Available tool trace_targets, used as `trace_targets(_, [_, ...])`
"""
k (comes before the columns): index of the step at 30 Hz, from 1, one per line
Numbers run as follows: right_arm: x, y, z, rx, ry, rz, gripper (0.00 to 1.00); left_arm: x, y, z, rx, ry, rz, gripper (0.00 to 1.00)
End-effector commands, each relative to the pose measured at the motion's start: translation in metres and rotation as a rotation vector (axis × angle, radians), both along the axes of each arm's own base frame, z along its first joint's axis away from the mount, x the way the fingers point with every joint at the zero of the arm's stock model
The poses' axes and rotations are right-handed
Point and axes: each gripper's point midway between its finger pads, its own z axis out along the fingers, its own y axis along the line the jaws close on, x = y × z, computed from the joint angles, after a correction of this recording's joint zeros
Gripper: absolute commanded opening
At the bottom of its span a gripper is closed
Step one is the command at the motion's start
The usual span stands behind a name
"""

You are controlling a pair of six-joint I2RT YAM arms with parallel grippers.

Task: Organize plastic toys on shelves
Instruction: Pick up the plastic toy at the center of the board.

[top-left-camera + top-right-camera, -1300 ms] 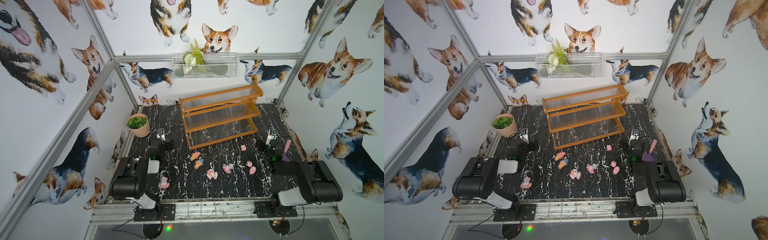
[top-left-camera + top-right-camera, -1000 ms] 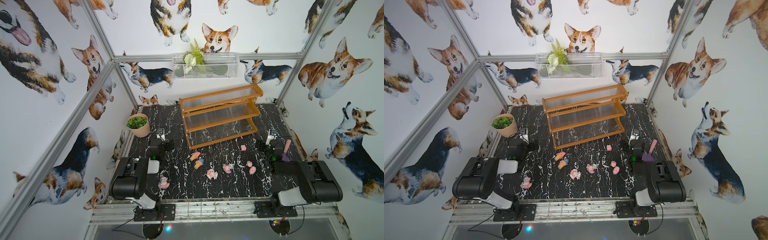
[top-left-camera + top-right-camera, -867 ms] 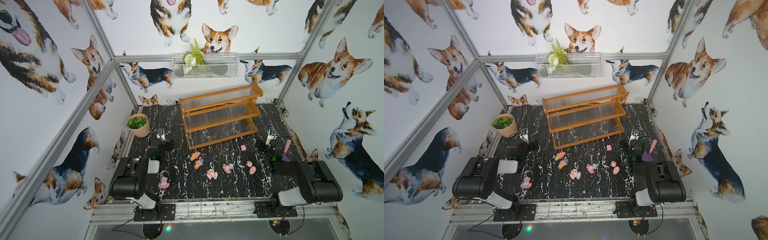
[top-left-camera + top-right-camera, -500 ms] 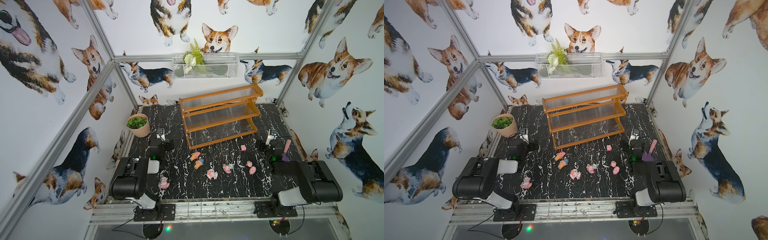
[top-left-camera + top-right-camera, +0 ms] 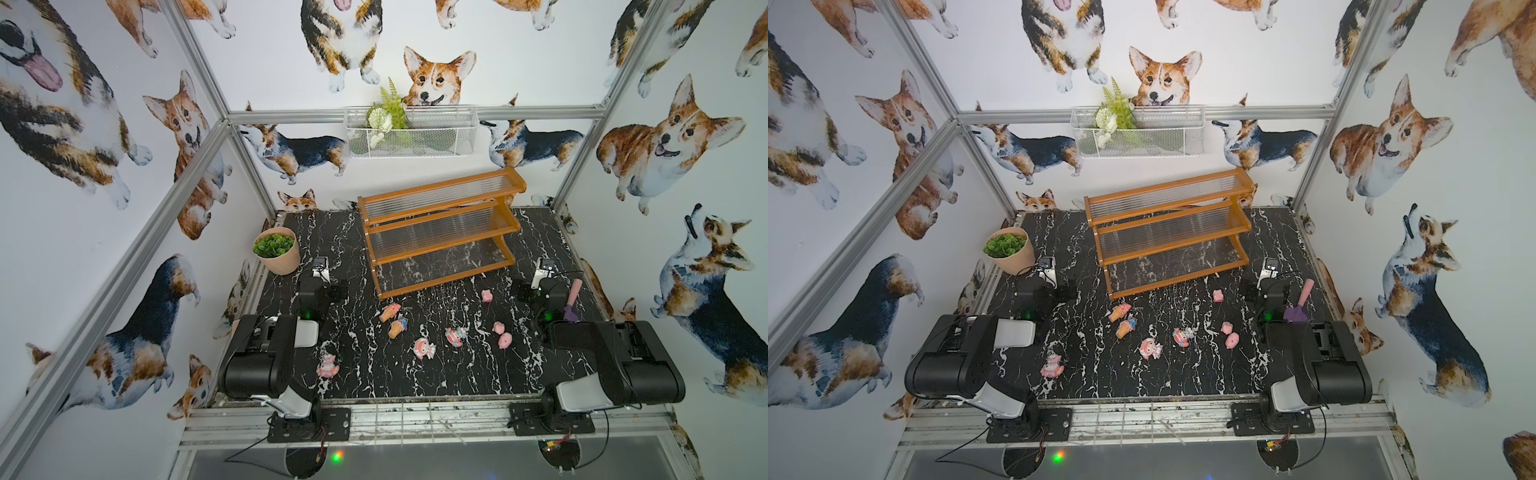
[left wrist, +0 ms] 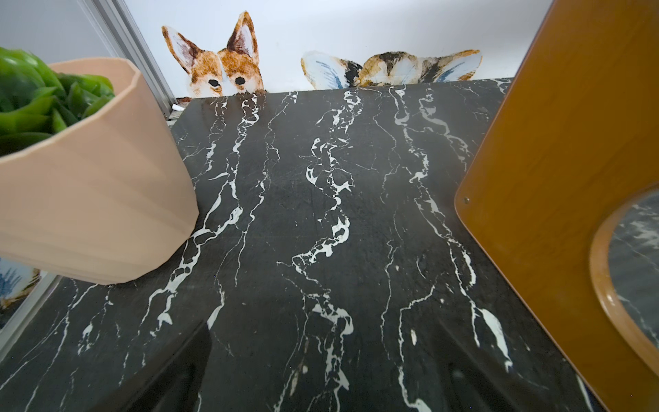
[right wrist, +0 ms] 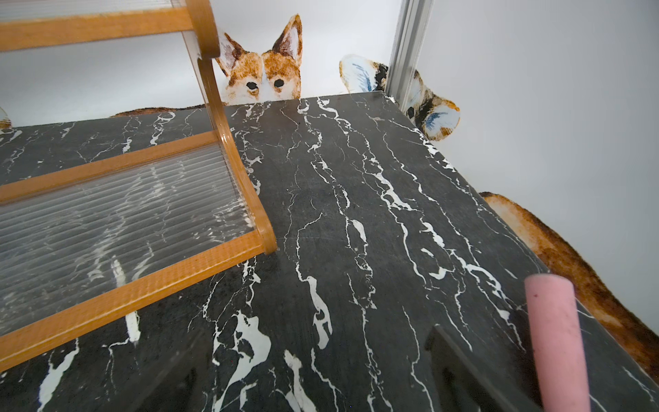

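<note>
The left gripper (image 6: 321, 364) is seen released, with its jaws spread wide and nothing between them. It is held low over the black marble table (image 5: 374, 386), between the potted plant (image 5: 276, 249) and the left end of the shelves (image 5: 440, 237). The right gripper (image 7: 310, 356) is likewise released and empty. It is held low off the shelves' right end, just beside the pink handle (image 7: 556, 339) of the purple scoop (image 5: 572, 301).

Compared with the earlier frames, nothing is found to have moved. Both arms are kept folded at the near corners, and every toy is left where it lay.

All eight plastic toys are spread on the table in front of the shelves, and none is set on a tier. The two ice-cream cones (image 5: 390, 311) are lain side by side near the shelves' left front corner. Two doll figurines (image 5: 424, 348) are placed mid-table, and a third doll (image 5: 328, 368) lies close to the left arm. One pink pig (image 5: 487, 296) is found just before the shelves' right end, and two more pigs (image 5: 504, 341) are paired nearer the right arm.
</note>
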Motion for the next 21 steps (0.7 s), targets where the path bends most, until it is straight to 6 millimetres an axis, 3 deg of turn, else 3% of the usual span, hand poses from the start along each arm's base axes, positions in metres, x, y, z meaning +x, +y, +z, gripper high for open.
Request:
trace_targets(1, [0.001, 0.003, 0.013, -0.005, -0.028, 0.017, 1.0, 0.001, 0.007, 0.009, -0.016, -0.029, 0.035, 1.0])
trace_targets(3, [-0.002, 0.013, 0.033, -0.008, 0.002, 0.064, 1.0, -0.005, 0.015, 0.021, -0.013, -0.04, 0.086, 1.0])
trace_targets(5, [-0.008, 0.022, 0.066, 0.033, -0.002, 0.105, 1.0, -0.011, 0.017, 0.044, -0.003, -0.055, 0.108, 1.0])
trace_targets(8, [-0.025, 0.036, 0.126, 0.123, -0.087, 0.166, 1.0, -0.022, 0.008, 0.085, -0.014, -0.09, 0.089, 1.0])
trace_targets(11, [-0.045, 0.032, 0.159, 0.323, -0.153, 0.091, 1.0, -0.036, -0.004, 0.125, -0.148, -0.147, 0.059, 1.0])
trace_targets(12, [-0.05, 0.034, 0.164, 0.383, -0.173, 0.091, 1.0, -0.041, -0.003, 0.134, -0.222, -0.163, 0.081, 1.0])
trace_targets(15, [-0.063, 0.073, 0.181, 0.511, -0.208, 0.309, 1.0, -0.061, 0.001, 0.153, -0.544, -0.211, 0.182, 1.0])
trace_targets(18, [-0.077, 0.115, 0.184, 0.651, -0.151, 0.539, 1.0, -0.075, -0.023, 0.182, -0.671, -0.249, 0.038, 1.0])
trace_targets(21, [-0.094, 0.154, 0.178, 0.737, -0.052, 0.746, 1.0, -0.089, -0.05, 0.198, -0.777, -0.207, -0.109, 1.0])
